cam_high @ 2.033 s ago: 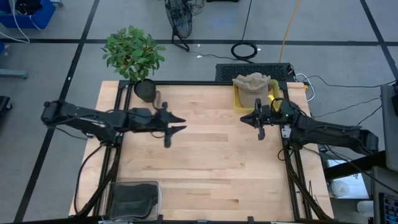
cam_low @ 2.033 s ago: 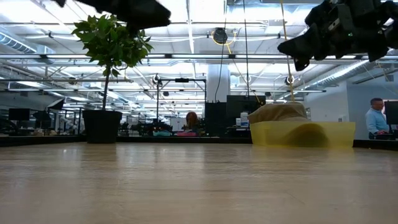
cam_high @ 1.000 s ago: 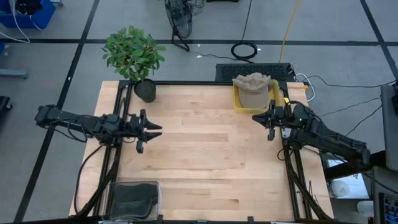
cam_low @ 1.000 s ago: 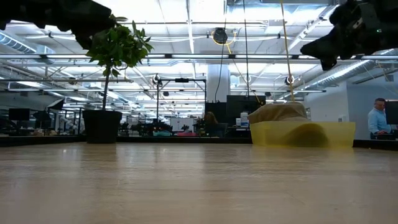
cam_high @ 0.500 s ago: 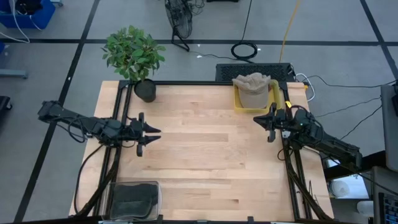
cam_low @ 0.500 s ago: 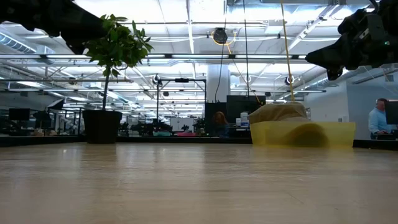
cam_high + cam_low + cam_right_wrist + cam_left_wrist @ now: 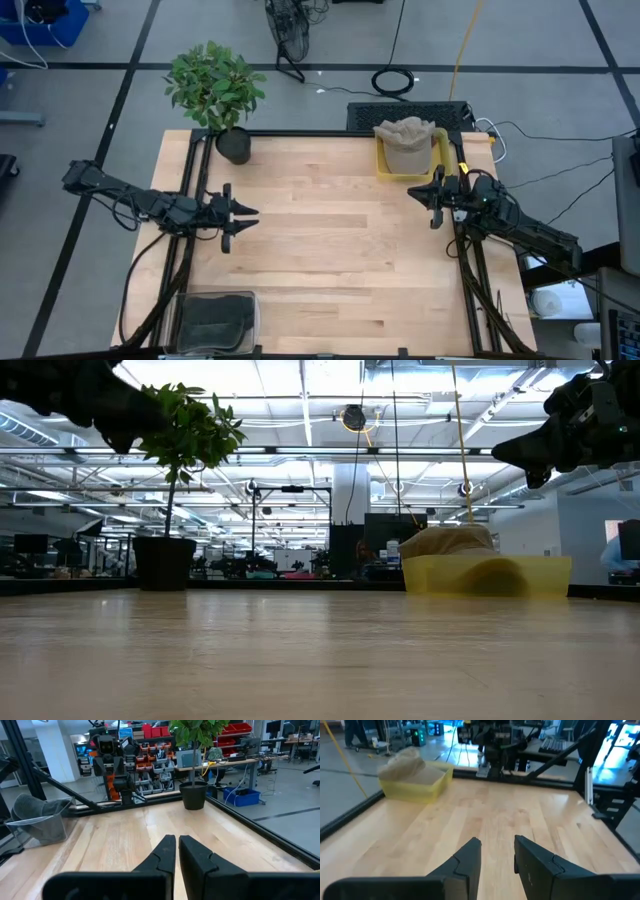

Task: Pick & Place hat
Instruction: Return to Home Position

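Table [image 7: 340,250]: one, rectangular, pale wooden planks, smooth.
Yellow plastic bin [image 7: 400,176]: one, rectangular and open-topped, upper right of the high view at the table's far edge.
Brown fabric cap [image 7: 405,140]: one, soft and crumpled, heaped inside the yellow bin and rising above its rim.
Transparent plastic bin [image 7: 254,315]: one, rounded corners, lower left of the high view.
Black cap [image 7: 215,322]: one, lying flat inside the transparent bin.
Potted plant [image 7: 215,85]: one, leafy green, dark round pot, upper left.
Left gripper [image 7: 497,841]: centre-left, above the table, fingers parted, nothing held.
Right gripper [image 7: 177,838]: centre-right, just below the yellow bin, fingers closed together, nothing held.
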